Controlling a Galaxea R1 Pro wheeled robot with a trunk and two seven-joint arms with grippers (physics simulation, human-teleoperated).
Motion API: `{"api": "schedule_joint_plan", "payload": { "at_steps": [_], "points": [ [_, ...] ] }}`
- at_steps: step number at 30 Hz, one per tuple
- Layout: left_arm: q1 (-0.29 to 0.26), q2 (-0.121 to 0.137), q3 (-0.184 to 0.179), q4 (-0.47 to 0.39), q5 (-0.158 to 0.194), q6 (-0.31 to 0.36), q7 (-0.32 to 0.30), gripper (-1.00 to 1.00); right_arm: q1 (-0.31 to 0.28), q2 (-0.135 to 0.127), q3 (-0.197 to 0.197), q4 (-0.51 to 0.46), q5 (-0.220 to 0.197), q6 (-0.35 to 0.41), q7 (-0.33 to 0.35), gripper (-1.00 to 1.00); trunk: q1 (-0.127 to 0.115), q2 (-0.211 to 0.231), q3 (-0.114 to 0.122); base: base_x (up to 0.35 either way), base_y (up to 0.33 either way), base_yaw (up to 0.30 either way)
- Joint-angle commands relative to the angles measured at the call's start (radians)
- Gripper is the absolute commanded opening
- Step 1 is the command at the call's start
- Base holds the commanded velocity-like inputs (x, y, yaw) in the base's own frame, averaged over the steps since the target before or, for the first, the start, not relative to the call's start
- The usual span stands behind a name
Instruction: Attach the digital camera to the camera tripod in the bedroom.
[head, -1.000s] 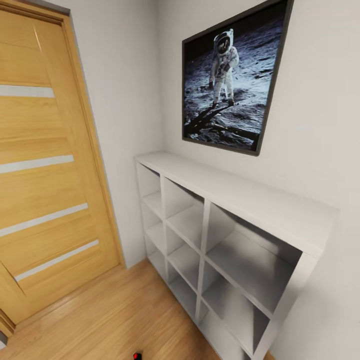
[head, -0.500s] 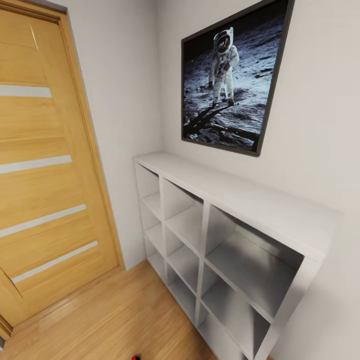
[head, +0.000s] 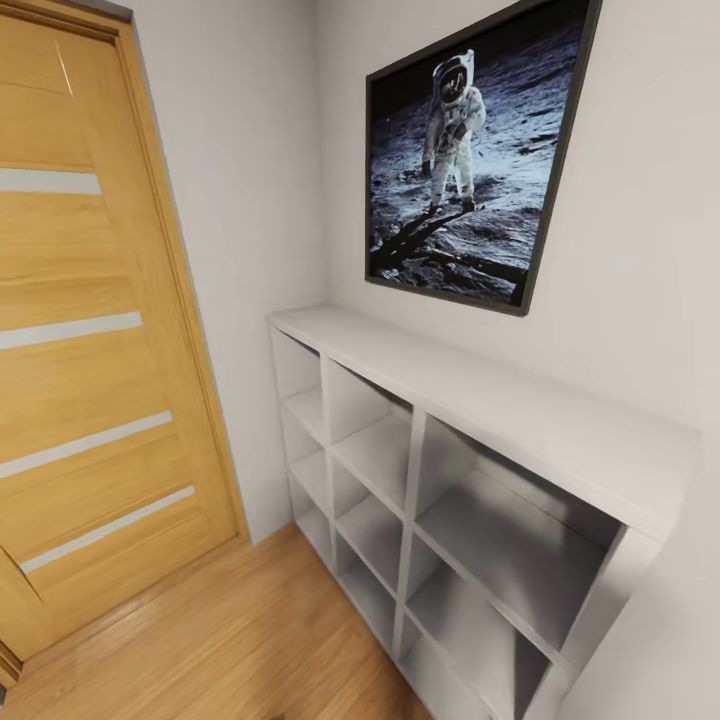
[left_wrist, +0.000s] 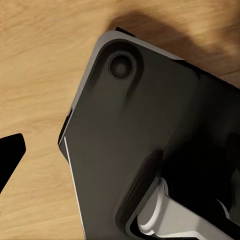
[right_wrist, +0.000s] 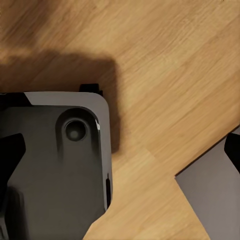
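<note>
One astronaut poster (head: 462, 160) above shelves (head: 440, 480)

A closed wooden door (head: 90, 330) blocks the left; white shelves (head: 450, 480) fill the right; bare floor (head: 230, 640) lies open at bottom centre.

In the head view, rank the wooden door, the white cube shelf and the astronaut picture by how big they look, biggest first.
1. Wooden door, though the picture edge cuts it off.
2. White cube shelf, close behind; it runs toward the camera, so the order of these two is unsure.
3. Astronaut picture, plainly smallest.
</note>
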Motion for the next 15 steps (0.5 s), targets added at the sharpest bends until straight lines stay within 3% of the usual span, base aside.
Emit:
{"api": "schedule_joint_plan", "payload": {
  "at_steps": [1, 7, 10, 11, 12, 15],
  "points": [
    [0.000, 0.000, 0.005, -0.002, -0.001, -0.001, 0.001, 1.00, -0.002, 0.000, 0.006, 0.003, -0.009, -0.003, 0.004, 1.00, 0.001, -0.002, -0.002, 0.003, 0.001, 0.000],
    [0.000, 0.000, 0.005, -0.003, -0.001, -0.001, 0.001, 1.00, -0.002, 0.000, 0.007, 0.003, -0.011, 0.003, 0.004, 1.00, 0.001, -0.002, -0.002, 0.001, 0.001, 0.000],
    [0.000, 0.014, 0.007, -0.026, 0.013, 0.003, 0.001, 1.00, -0.002, 0.003, 0.020, -0.005, 0.011, 0.016, 0.012, 1.00, 0.001, -0.002, -0.002, 0.000, 0.000, 0.000],
    [-0.001, 0.018, 0.008, -0.037, 0.016, 0.005, 0.000, 1.00, -0.002, 0.009, 0.038, -0.011, 0.037, 0.031, 0.014, 1.00, 0.001, -0.002, -0.002, 0.000, 0.000, 0.000],
    [-0.004, 0.038, 0.013, -0.113, 0.024, 0.035, -0.001, 1.00, -0.002, 0.031, 0.071, -0.034, 0.086, 0.073, 0.018, 1.00, 0.001, -0.002, -0.002, 0.000, 0.000, 0.000],
    [-0.004, 0.050, 0.014, -0.196, 0.027, 0.109, -0.001, 1.00, 0.001, 0.069, 0.093, -0.092, 0.126, 0.144, 0.025, 1.00, 0.001, -0.002, -0.002, 0.000, 0.000, 0.000]
  ]
}}
